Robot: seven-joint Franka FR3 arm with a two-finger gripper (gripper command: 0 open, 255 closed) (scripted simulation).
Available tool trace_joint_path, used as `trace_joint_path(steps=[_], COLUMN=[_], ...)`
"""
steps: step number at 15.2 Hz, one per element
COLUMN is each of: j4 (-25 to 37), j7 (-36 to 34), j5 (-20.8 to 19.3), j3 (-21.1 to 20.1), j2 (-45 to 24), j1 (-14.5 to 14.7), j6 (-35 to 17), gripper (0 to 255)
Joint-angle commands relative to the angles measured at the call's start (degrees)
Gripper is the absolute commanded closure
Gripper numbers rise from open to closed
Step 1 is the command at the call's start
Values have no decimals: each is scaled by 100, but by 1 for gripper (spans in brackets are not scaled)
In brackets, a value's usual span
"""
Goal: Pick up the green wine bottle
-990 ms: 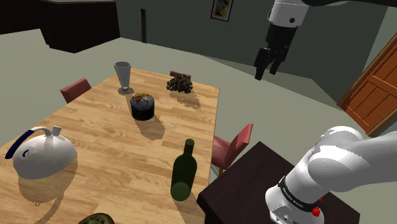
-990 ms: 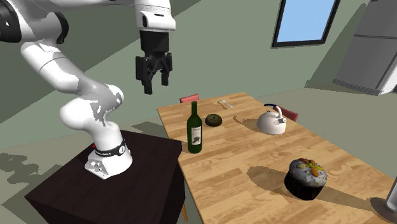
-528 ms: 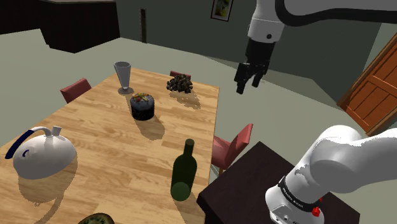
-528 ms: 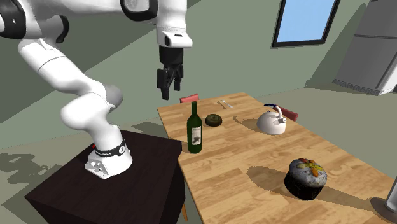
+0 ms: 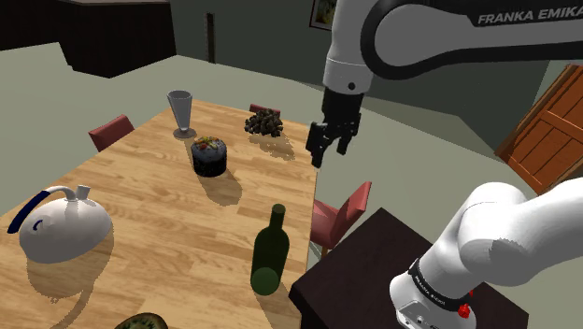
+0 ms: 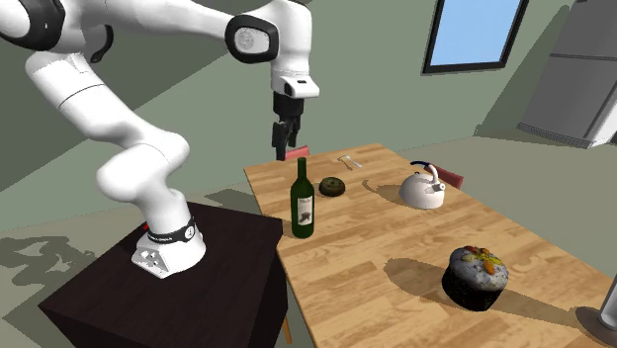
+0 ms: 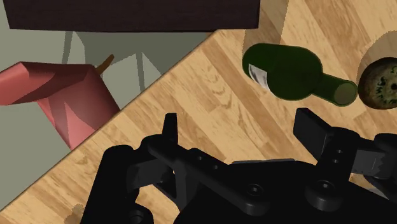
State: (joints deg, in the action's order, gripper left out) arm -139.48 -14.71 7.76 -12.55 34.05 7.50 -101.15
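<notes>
Green wine bottle [image 5: 270,250], upright at the edge of the wooden table [image 5: 168,206] nearest the stand [image 5: 360,266]. Well above and apart, gripper [image 5: 324,157] with fingers [image 7: 170,127] spread (nothing between). Best to descend, centre around the body, keep level, then close gently.

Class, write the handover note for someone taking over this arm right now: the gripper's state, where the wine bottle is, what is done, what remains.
The gripper is open and empty, hovering above the wooden table near its edge, well apart from the bottle.
The green wine bottle stands upright on the table, close to the edge beside the stand, untouched.
Done: nothing grasped yet.
Left: bring the gripper to the bottle, close on it, lift. Probably mind the small round dark thing lying near it.
</notes>
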Motion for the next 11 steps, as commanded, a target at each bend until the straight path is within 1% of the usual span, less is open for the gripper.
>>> trace_joint_path(steps=[1,6,11], j4=[2,106,361], j7=[-136,-500,-886], j5=[130,389,503], j3=[-173,-630,-1080], j2=[-239,-911,-1702], j1=[92,311,488], j6=[-244,-839,-1414], gripper=[0,0,0])
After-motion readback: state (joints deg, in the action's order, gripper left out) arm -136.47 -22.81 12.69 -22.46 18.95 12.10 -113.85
